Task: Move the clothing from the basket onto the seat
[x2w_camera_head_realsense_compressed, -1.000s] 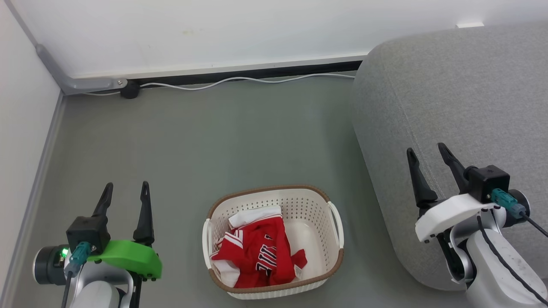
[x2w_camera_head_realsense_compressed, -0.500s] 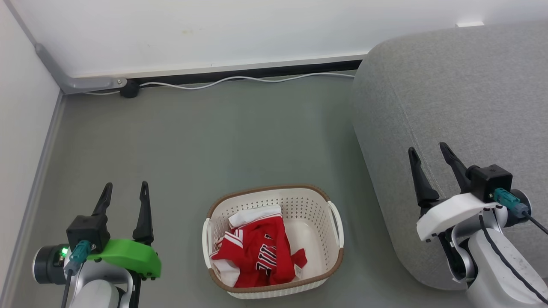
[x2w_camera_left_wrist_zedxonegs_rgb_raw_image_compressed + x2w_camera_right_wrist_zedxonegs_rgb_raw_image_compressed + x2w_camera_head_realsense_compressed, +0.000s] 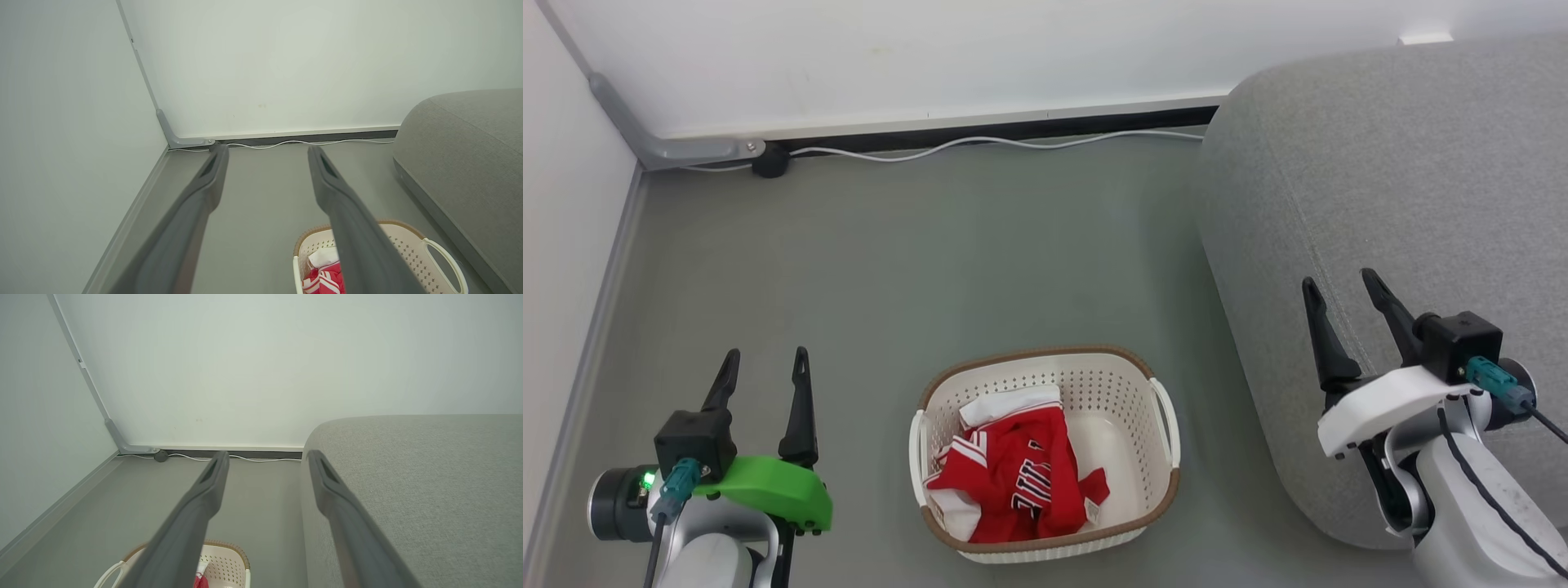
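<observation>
Red fabric with white trim and black-and-white lettering, the clothing lay crumpled in the basket. It was bunched toward the basket's left half, with a small white tag at its right edge. It lay open from above, ringed by the basket's perforated cream wall and brown rim. The basket stood on the grey floor, low in the head view, between the two arms.

The left gripper hung to the basket's left over the floor. A green cover sat on its wrist, and its two dark fingers were spread wide and empty. The right gripper, under a white cover, hung to the basket's right against the seat's left edge. Its fingers were likewise wide apart and empty. Both were well apart from the basket and the clothing.

The seat rose near the basket's right side, with a strip of floor between them. Its rounded corner and stitched seam were turned toward the basket, and its grey top stood higher than the basket's rim.

Beyond the basket the floor ran back to a pale wall. A dark strip lined the foot of that wall. A white cable trailed along it from a black round fitting near the left corner toward the seat. A grey duct came down that corner and bent along the floor to the fitting.
</observation>
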Motion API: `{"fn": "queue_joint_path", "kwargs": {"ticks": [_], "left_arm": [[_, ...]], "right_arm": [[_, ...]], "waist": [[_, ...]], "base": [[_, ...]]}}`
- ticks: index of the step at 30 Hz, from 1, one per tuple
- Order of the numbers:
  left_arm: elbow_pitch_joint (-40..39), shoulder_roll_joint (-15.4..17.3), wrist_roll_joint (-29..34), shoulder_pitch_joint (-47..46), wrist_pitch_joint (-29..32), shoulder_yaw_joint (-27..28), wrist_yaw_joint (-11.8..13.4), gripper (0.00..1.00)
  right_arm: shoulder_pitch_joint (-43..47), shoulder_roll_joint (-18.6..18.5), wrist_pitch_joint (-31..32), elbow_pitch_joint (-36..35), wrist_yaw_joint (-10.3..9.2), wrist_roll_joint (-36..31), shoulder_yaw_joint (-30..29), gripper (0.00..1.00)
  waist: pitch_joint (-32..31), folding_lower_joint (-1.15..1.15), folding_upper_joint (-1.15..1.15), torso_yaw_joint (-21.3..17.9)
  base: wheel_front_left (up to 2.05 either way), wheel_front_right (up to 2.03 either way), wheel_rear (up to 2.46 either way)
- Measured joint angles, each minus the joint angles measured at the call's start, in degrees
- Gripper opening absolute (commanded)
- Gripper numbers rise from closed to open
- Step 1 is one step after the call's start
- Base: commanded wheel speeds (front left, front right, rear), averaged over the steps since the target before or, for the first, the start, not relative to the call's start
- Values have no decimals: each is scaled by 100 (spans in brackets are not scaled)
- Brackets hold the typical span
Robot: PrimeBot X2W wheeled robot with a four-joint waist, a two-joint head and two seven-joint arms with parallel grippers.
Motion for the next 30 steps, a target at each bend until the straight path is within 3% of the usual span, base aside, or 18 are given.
{"fn": "queue_joint_path", "kwargs": {"ticks": [12,30], "left_arm": [[42,-34,9,-139,0,-156,-26,100],[437,-242,327,-839,252,-806,-358,100]], "right_arm": [[-355,40,-26,-276,49,-16,-73,100],[-981,293,-40,-886,153,-77,-18,100]], "waist": [[395,0,0,-84],[1446,0,0,-398]], "base": [[0,0,0],[0,0,0]]}}
